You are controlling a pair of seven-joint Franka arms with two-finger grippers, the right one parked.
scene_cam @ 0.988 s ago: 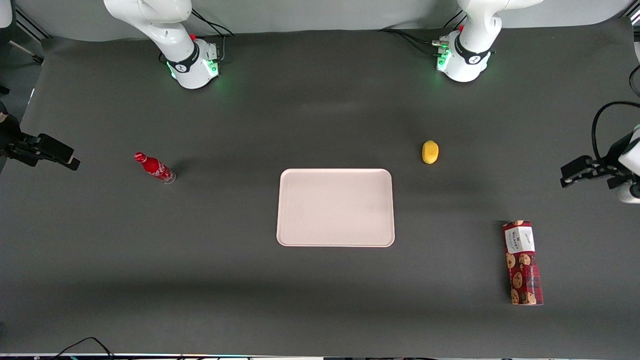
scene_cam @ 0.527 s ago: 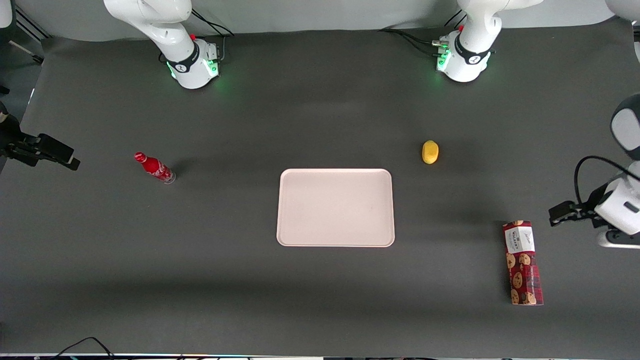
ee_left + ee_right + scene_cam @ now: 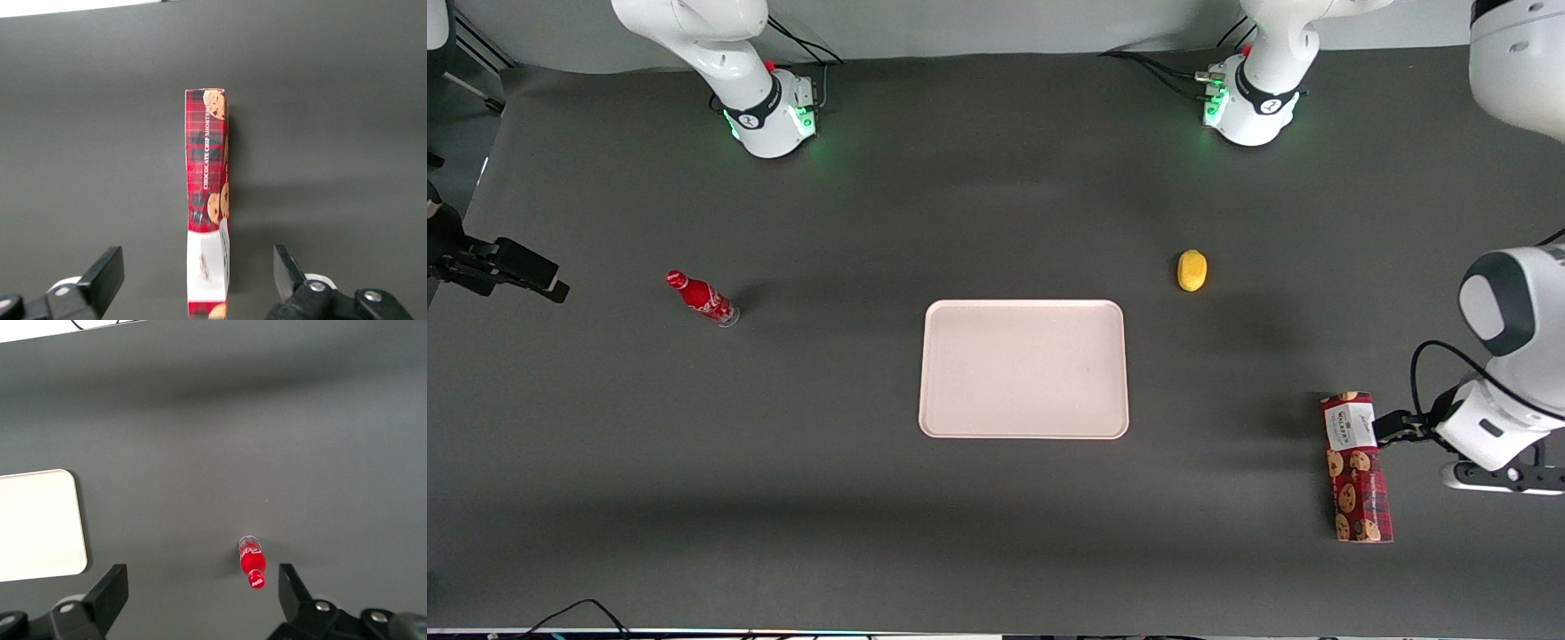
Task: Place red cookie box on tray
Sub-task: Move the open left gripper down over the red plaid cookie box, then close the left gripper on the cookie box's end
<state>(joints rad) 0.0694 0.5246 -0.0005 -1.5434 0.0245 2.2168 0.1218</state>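
Red cookie box (image 3: pixel 1355 467): lying flat on the worktop (image 3: pixel 996 533), toward the working arm's end, well apart from the tray (image 3: pixel 1024 369).
Gripper (image 3: pixel 199 283): beside the box's white-label end, fingers spread wide, holding nothing.
Step in hand: approach for grasp. Advice: centre the fingers across the narrow width, nearer mid-length for balance, descend squarely, then close.
Also present: lemon (image 3: pixel 1192 270); soda bottle (image 3: pixel 702 298).
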